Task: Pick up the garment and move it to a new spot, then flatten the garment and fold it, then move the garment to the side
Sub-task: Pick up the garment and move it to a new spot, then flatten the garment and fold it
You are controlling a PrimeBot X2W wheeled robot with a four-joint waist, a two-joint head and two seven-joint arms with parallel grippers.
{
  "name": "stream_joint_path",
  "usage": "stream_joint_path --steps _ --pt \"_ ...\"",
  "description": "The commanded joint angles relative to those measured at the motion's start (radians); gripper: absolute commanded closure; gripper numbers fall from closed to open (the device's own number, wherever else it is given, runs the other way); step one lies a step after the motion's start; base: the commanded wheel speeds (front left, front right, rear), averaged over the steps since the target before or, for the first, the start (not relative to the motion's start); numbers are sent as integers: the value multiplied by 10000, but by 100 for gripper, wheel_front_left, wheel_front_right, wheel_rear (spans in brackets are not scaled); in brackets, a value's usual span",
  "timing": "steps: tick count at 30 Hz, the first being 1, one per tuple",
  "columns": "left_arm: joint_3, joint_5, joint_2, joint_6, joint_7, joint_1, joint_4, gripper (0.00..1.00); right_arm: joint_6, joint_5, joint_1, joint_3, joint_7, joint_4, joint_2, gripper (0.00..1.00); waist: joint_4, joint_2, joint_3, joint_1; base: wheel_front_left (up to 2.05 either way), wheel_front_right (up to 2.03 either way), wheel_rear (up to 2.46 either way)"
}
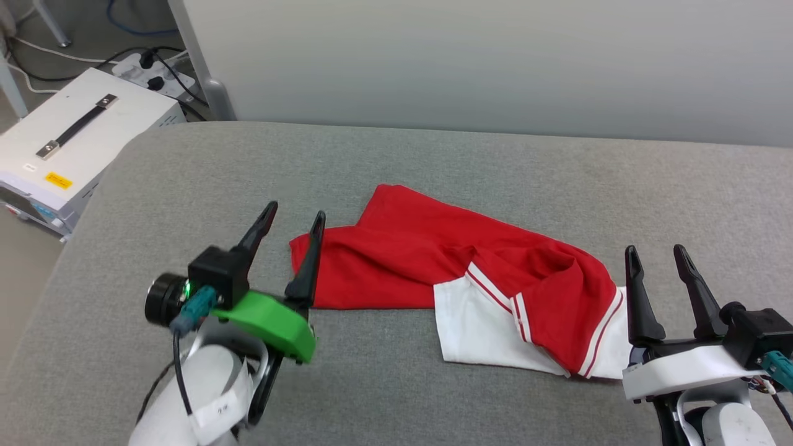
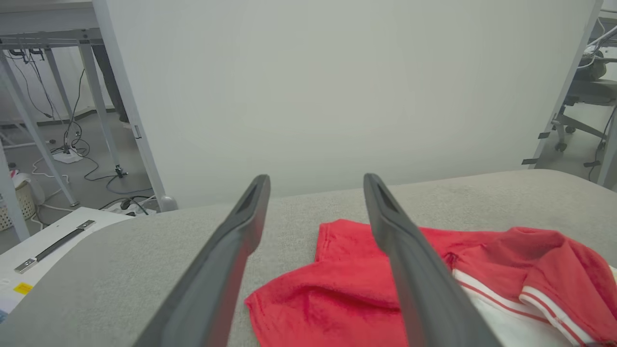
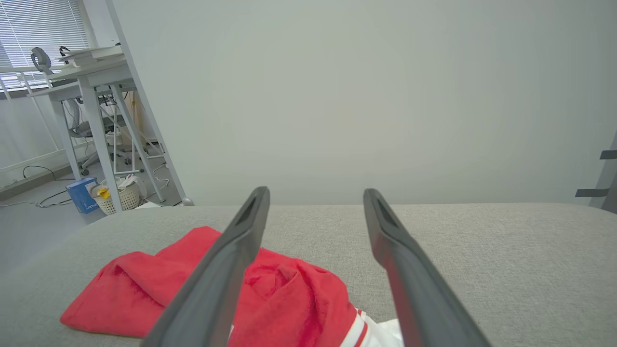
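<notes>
Left fingers (image 1: pixel 310 254) and right fingers (image 1: pixel 637 291) are held wide apart, empty, flanking the garment (image 1: pixel 446 260), which is crumpled on the tabletop (image 1: pixel 433 161). Being soft, light and limp, it is judged best pinched at the red corner (image 1: pixel 298 246) and white sleeve edge (image 1: pixel 610 362).

No writing is legible. The yellow sticker (image 1: pixel 58 181) on the white case (image 1: pixel 93 142), upper left of the head view, is too small to read. So are the dark marks on the white tag (image 1: pixel 222 406) wrapped around the left forearm (image 1: pixel 179 409), and the print on the blue box (image 3: pixel 83 193) on the floor.
</notes>
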Motion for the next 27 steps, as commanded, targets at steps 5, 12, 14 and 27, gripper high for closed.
stream_joint_path --steps 5,12,14,27 --pt "573 936 -252 142 -58 1787 -891 0 -7 -105 260 -73 -47 -124 -26 0 365 120 -359 0 0 0 0" --pt "2361 1379 -1622 -352 -58 3116 -1493 0 -7 -136 381 74 -47 -117 -26 0 308 120 -318 0 0 0 0" --pt "2555 1664 -1750 -552 -58 3174 -1485 0 -7 -137 363 75 -47 -111 -26 0 362 120 -265 0 0 0 0" --pt "3092 2311 -2550 -1363 -58 2566 -1151 0 -7 -890 -1690 727 2240 844 -525 0 1572 120 1263 0 0 0 0"
